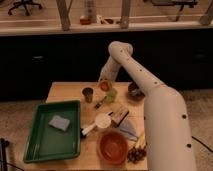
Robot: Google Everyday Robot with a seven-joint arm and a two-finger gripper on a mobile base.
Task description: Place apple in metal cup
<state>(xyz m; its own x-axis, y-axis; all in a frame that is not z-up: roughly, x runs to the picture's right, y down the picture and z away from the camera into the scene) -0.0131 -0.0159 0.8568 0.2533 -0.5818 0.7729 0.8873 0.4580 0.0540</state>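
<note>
My gripper (104, 84) hangs at the end of the white arm over the back of the wooden table (65, 92). It is shut on the apple (104, 86), a small red-orange fruit showing at its tip. The metal cup (88, 94), a small dark tumbler, stands upright on the table just left of and below the gripper. The apple is held above the table, to the right of the cup's mouth and apart from it.
A light green cup (111, 95) stands right under the gripper's right side. Also on the table are a green tray (35, 145) with a grey sponge, a white cup (102, 121), an orange bowl (112, 146), grapes (135, 154) and a dark bowl (135, 92).
</note>
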